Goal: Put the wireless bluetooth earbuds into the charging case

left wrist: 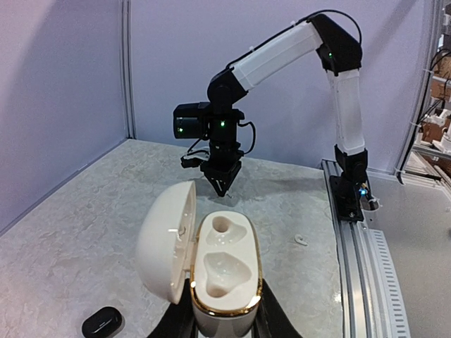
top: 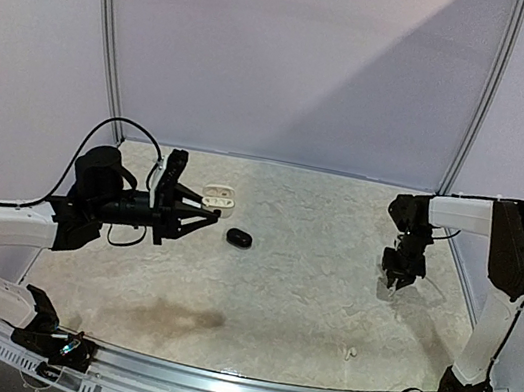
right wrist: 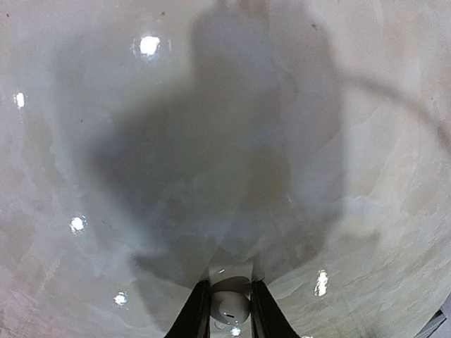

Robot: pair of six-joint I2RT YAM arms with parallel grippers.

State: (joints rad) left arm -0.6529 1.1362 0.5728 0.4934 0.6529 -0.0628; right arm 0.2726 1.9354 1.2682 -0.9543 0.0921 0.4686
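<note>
Right pincer (right wrist: 229, 299) is part open, narrow, around what looks like a white earbud (right wrist: 230, 308) on the desk (right wrist: 211, 141). Left pincer (left wrist: 224, 325) is gripping the open charging case (left wrist: 225, 274), sockets empty. Shallow pinch would risk a slip mid-carry.

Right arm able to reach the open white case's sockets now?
Likely yes: left gripper holds the white case, lid swung aside, both sockets empty and exposed; only a low black case lies near the path of the right gripper.

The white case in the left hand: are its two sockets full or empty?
Empty. The white case stands open, and both sockets show bare.
</note>
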